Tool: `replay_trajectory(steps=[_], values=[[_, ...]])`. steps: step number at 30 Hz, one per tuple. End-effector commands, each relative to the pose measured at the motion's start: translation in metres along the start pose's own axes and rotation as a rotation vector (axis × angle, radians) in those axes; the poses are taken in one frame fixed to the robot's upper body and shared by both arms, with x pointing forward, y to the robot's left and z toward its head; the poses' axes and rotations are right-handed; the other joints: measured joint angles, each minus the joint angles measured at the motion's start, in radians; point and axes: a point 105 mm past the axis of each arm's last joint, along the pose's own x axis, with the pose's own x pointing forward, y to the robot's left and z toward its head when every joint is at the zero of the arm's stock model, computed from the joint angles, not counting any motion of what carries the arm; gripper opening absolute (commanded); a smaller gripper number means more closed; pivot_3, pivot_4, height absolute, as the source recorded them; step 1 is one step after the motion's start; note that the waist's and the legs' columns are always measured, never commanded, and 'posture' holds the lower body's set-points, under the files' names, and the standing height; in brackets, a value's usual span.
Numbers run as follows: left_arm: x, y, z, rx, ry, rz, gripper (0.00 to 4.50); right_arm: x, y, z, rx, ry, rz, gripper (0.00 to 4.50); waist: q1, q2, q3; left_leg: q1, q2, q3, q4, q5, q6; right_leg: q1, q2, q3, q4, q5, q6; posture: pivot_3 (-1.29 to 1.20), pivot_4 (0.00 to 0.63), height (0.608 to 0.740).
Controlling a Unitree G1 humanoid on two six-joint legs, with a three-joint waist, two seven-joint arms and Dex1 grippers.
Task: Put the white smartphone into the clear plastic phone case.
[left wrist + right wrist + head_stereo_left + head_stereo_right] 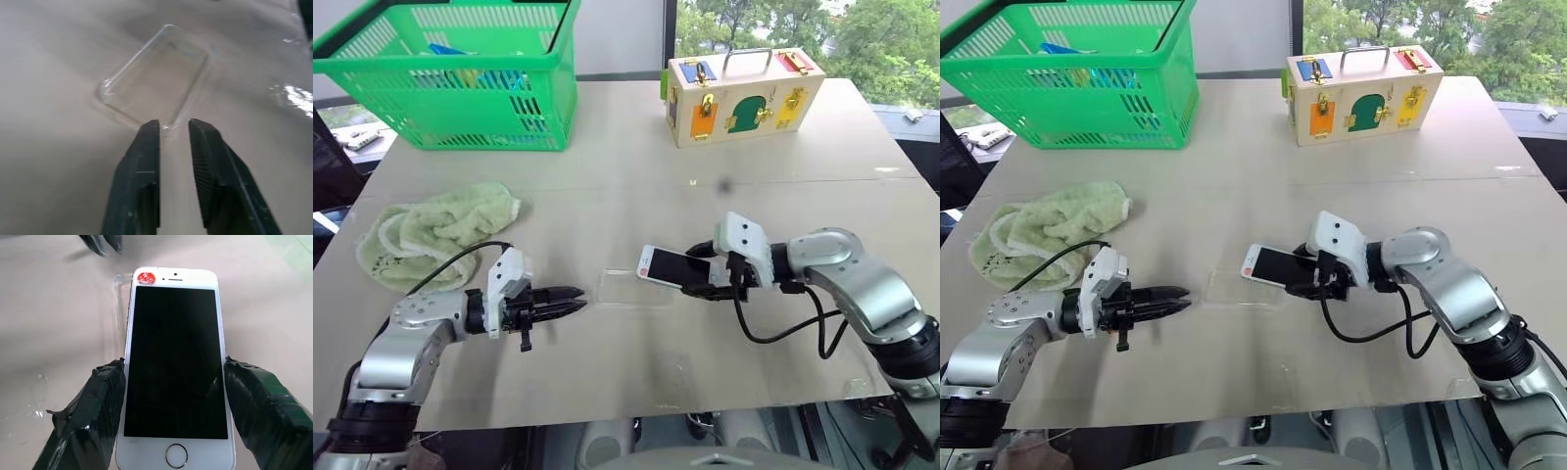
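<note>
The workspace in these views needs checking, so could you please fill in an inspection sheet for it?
Surface: tan table, with a seam across the far part.
Job's things: white phone clamped by its side edges in the right gripper, beside the clear case, which lies flat.
Clutter: green towel, green basket, wooden latch box.
Grippers: left gripper nearly shut at the case's edge, holding nothing.
Cables: black cable looping at right wrist; another at left wrist.
Surroundings: window with trees.
</note>
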Motion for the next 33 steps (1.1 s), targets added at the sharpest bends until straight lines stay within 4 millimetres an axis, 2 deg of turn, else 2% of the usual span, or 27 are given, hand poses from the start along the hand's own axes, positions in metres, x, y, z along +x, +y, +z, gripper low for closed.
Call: replay_trajectory(steps=[1,10,11,12,16,19,25,33], values=[[0.014,-0.006,0.009,0.086,0.034,-0.068,0.88,-0.013,0.001,0.011,-0.032,-0.031,-0.044,2.77,-0.001,0.0,0.0,0.0,0.0,0.0,0.0,0.0,0.0,0.0,0.0,0.0,0.0,0.0,0.0,0.0,0.15,0.74],[0.056,0.004,-0.007,0.212,0.194,-0.163,0.88,-0.037,0.008,-0.001,0.024,0.01,-0.117,2.77,0.0,0.0,0.0,0.0,-0.002,0.001,0.0,0.0,0.0,0.0,0.002,0.001,0.0,0.0,0.0,0.0,0.15,0.74],[0.058,0.004,-0.008,0.211,0.197,-0.17,0.33,-0.039,0.008,-0.002,0.027,0.013,-0.123,2.77,0.0,-0.001,0.0,0.0,-0.002,0.0,0.001,0.0,0.0,0.0,0.002,0.001,0.0,0.0,0.0,0.0,0.15,0.74],[0.06,0.004,-0.009,0.217,0.204,-0.184,0.01,-0.042,0.009,-0.003,0.033,0.016,-0.133,2.77,-0.002,-0.001,0.0,0.0,-0.002,0.0,0.001,0.0,0.0,0.001,0.002,0.001,0.0,0.0,0.0,0.0,0.15,0.74],[0.065,0.004,-0.007,0.226,0.204,-0.214,0.0,-0.053,0.013,-0.006,0.054,0.032,-0.173,2.77,-0.001,-0.001,0.0,0.0,-0.002,0.0,0.001,0.0,0.0,0.001,0.002,0.002,0.001,0.0,0.0,0.0,0.15,0.74],[0.074,0.003,0.007,0.216,0.158,-0.228,0.0,-0.059,0.016,-0.008,0.072,0.033,-0.205,2.77,0.003,-0.001,0.0,0.0,-0.002,0.0,0.001,0.0,0.001,0.001,0.002,0.002,0.001,0.0,0.0,0.0,0.15,0.74],[0.115,-0.001,0.04,0.237,0.113,-0.263,0.0,-0.078,0.018,-0.008,0.109,0.027,-0.273,2.77,0.016,-0.003,0.001,0.0,-0.004,0.0,0.003,0.0,0.001,0.002,0.002,0.003,0.002,0.0,0.001,0.0,0.15,0.74],[0.191,-0.015,0.054,0.243,0.167,-0.295,0.0,-0.108,0.017,-0.018,0.138,0.075,-0.355,2.77,0.023,-0.004,0.001,0.0,-0.006,0.0,0.004,0.0,0.001,0.002,0.005,0.005,0.003,0.003,0.005,0.0,0.15,0.74]])
